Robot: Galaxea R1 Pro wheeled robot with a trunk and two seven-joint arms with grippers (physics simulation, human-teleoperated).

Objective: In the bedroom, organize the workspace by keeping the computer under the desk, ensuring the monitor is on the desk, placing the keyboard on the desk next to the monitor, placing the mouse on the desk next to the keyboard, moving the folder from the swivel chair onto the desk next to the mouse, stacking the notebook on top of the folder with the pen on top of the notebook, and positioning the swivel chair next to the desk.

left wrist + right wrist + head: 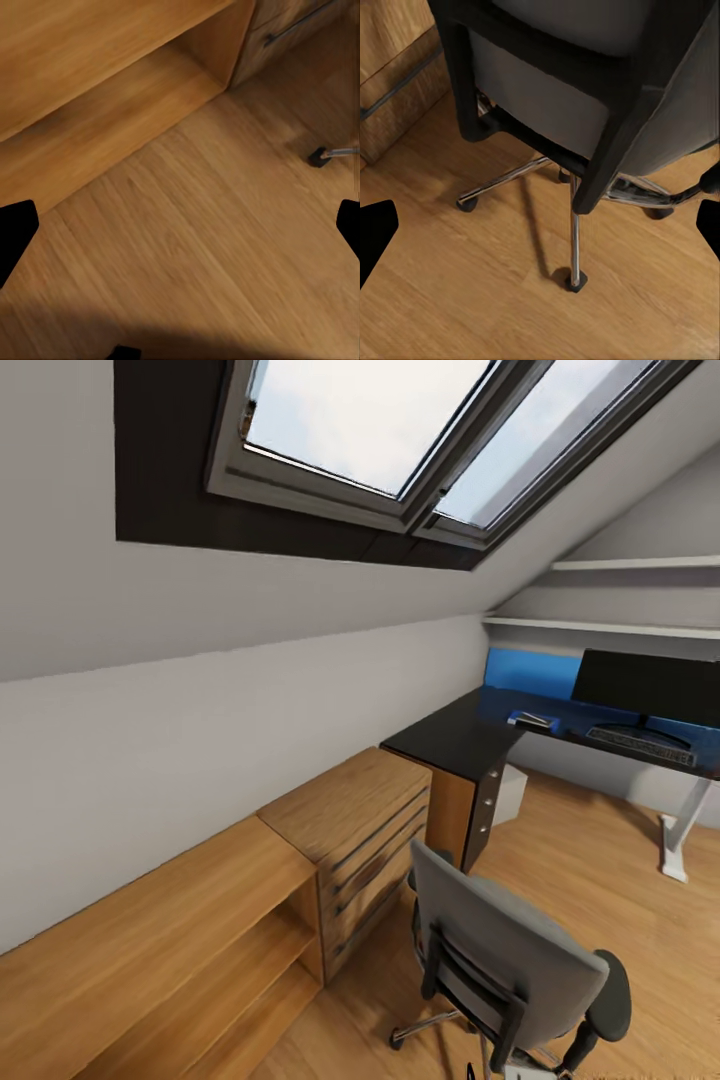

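At the far right, the desk [450,738] carries the monitor [648,688], keyboard [640,745] and folder [530,720], while the swivel chair [510,960] stands near on the floor [202,247], and both grippers [180,225] [540,232] hover spread wide, holding nothing.

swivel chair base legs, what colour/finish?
Shiny chrome legs on the swivel chair, ending in black castors. Clearest in the right wrist view.

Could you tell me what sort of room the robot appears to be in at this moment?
It looks like an attic room set up as a home office: a skylight sits in the sloped ceiling, a black desk carries a monitor and keyboard, and a grey swivel chair stands on the wood floor.
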